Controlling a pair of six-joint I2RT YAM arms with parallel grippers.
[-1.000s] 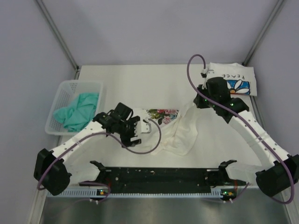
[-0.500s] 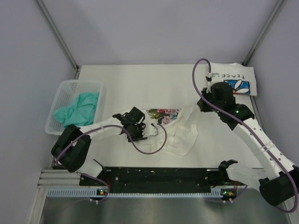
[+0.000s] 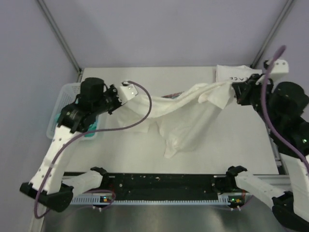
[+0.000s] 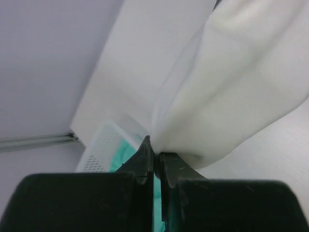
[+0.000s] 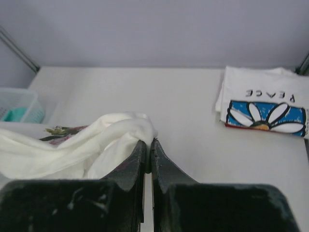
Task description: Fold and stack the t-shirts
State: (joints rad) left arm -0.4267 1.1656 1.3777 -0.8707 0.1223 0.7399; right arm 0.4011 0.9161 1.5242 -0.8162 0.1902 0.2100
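I can read only one word from here: "PEACE", in dark capitals on the folded white daisy t-shirt [image 5: 251, 87] lying at the far right of the desk [image 5: 193, 125]. My right wrist camera shows it upside down, just above the blue daisy print [image 5: 263, 116]. The top camera shows only part of the lettering.

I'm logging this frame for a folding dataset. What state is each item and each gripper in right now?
flower-print t-shirt: unfolded, lifted and stretched between both grippers, middle sagging.
PEACE t-shirt: folded, lying flat at the far right of the table.
teal t-shirt: crumpled inside the basket.
basket: upright, not empty.
left gripper: shut on the flower-print t-shirt.
right gripper: shut on the flower-print t-shirt.
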